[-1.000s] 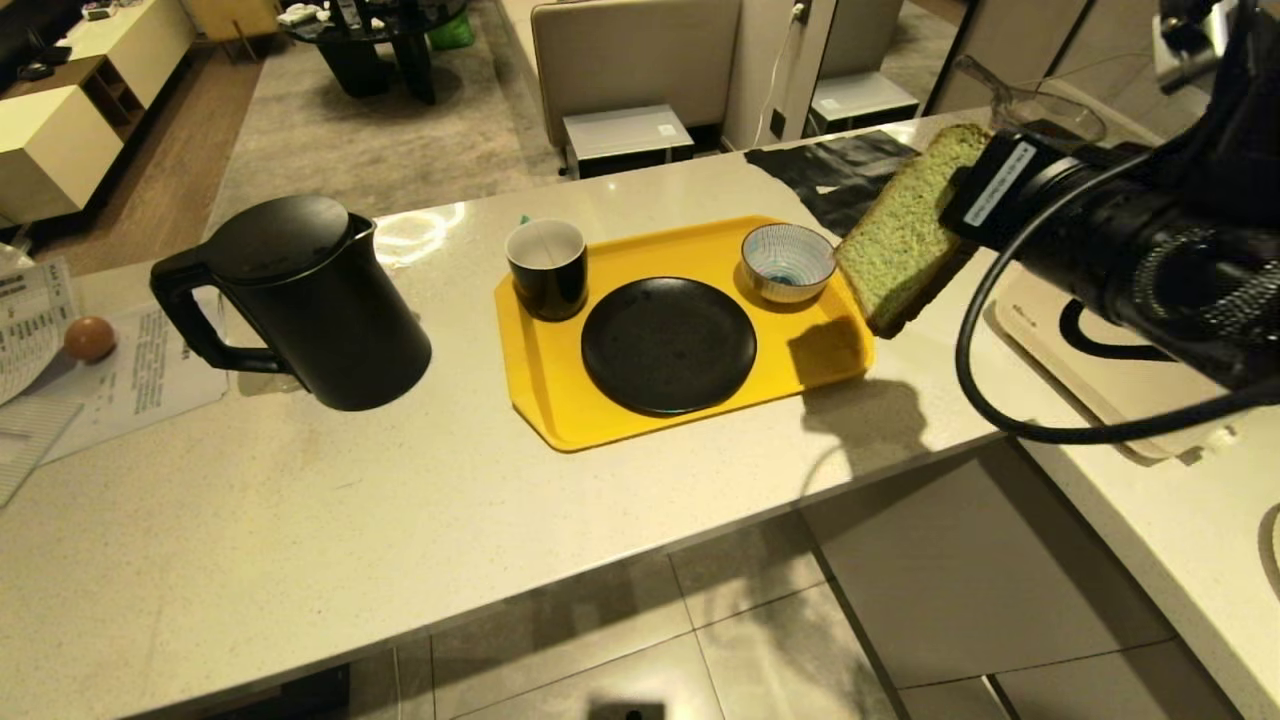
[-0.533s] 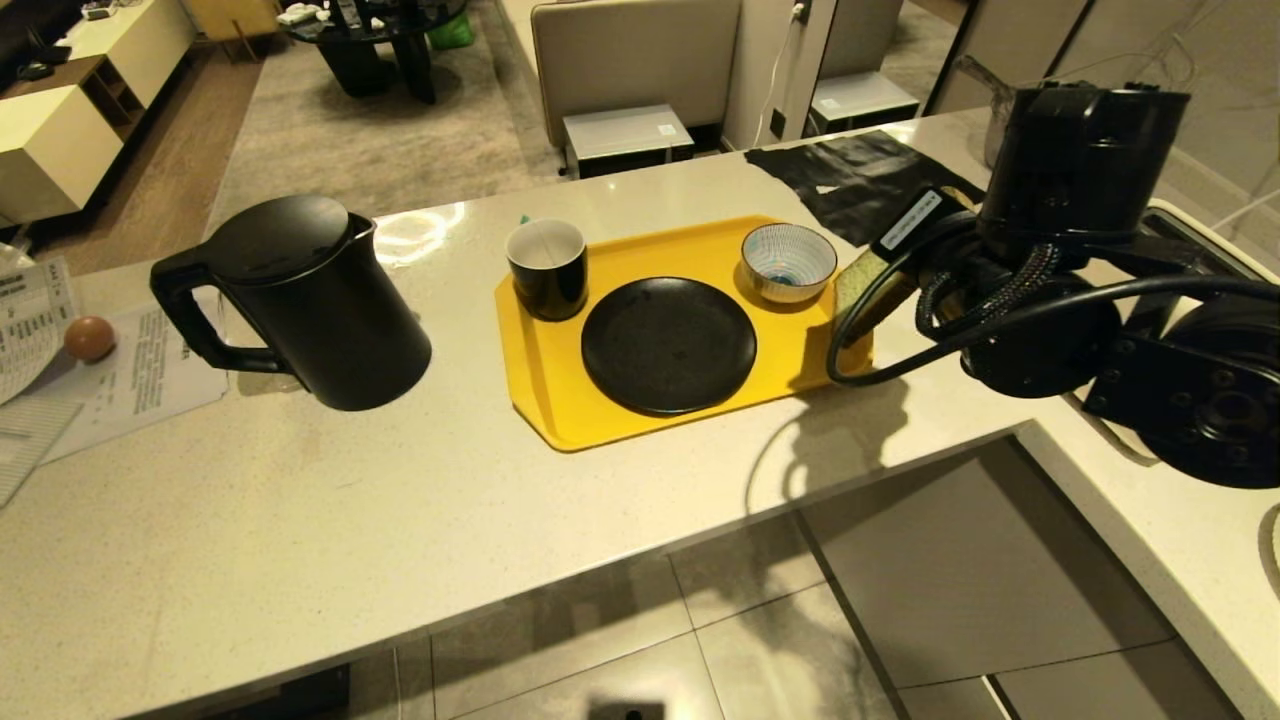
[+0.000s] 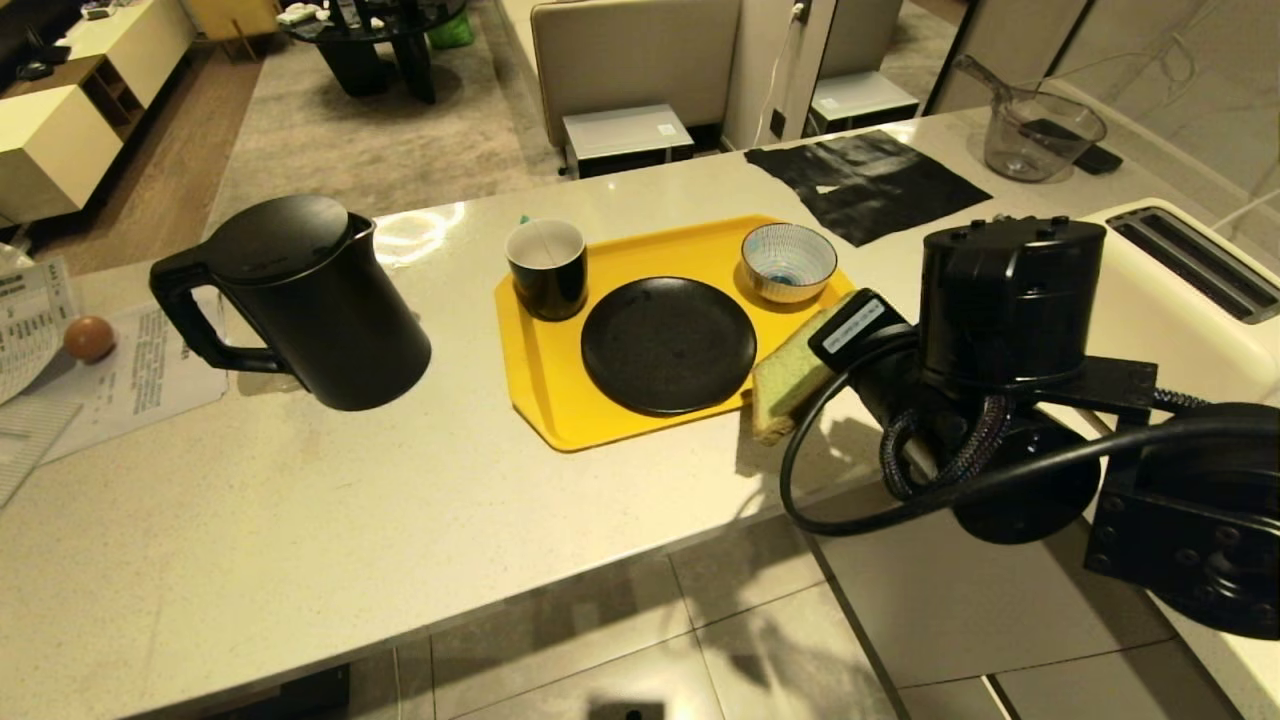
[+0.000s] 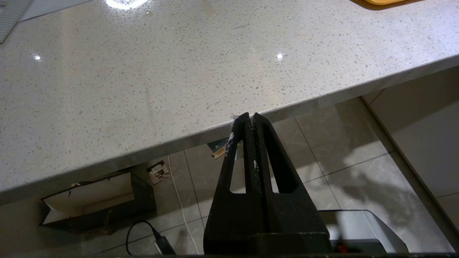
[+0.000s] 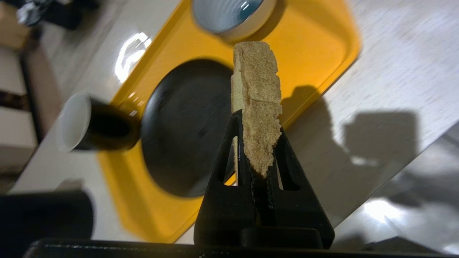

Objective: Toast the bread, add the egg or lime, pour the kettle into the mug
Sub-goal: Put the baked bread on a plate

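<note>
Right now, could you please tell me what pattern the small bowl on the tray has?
Fine blue and white stripes on the bowl; clearest in the head view.

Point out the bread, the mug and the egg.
bread (image 5: pixel 256 104), right wrist view, crust edge above the claw.
mug (image 3: pixel 546 268), head view, black outer wall.
egg (image 3: pixel 89 338), head view, its middle.

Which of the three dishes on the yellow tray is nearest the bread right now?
The black plate. The bread, pinched in the right gripper, hangs beside its near-right edge; the striped bowl and mug sit farther back.
</note>
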You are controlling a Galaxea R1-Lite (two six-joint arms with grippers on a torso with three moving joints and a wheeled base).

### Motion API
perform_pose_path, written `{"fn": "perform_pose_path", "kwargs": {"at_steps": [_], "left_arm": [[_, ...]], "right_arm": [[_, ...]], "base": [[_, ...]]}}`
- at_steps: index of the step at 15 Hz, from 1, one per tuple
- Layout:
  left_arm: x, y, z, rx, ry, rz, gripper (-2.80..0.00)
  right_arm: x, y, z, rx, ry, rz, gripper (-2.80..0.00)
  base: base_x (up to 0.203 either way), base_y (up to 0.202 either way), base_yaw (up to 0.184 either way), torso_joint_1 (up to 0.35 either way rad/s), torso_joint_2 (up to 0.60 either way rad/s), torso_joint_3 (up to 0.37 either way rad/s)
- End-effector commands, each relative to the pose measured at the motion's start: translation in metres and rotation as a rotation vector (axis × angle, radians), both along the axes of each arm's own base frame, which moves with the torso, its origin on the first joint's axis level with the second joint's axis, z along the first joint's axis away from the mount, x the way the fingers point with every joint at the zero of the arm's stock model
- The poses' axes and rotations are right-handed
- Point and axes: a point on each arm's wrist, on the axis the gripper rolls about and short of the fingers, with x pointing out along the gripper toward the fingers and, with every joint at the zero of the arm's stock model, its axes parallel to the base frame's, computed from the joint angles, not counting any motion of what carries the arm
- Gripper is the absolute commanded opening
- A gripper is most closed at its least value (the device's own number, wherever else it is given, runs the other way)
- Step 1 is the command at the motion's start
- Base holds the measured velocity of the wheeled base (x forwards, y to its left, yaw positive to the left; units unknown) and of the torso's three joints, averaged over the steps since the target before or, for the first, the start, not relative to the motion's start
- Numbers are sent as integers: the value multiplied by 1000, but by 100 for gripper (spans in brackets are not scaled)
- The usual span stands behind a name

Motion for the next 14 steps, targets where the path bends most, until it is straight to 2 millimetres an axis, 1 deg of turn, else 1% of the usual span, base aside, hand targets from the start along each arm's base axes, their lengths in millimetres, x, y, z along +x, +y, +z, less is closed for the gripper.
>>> {"fn": "perform_pose_path", "kwargs": {"at_steps": [1, 2, 4, 8, 11, 14], "left_arm": [[0, 0, 0, 0, 0, 0, -280], [0, 0, 0, 0, 0, 0, -280], [0, 0, 0, 0, 0, 0, -280], [0, 0, 0, 0, 0, 0, -280], [0, 0, 0, 0, 0, 2, -280], [0, 0, 0, 0, 0, 1, -280]], "right_arm": [[-11, 8, 6, 40, -13, 85, -280], [-11, 14, 7, 53, -18, 109, -280], [-10, 28, 2, 65, -15, 147, -280], [4, 49, -16, 81, 18, 180, -280], [12, 60, -21, 121, 30, 228, -280], [19, 68, -29, 116, 40, 232, -280]], "base": [[0, 0, 0, 0, 0, 0], [0, 0, 0, 0, 0, 0], [0, 0, 0, 0, 0, 0], [0, 0, 0, 0, 0, 0], [0, 0, 0, 0, 0, 0], [0, 0, 0, 0, 0, 0]]}}
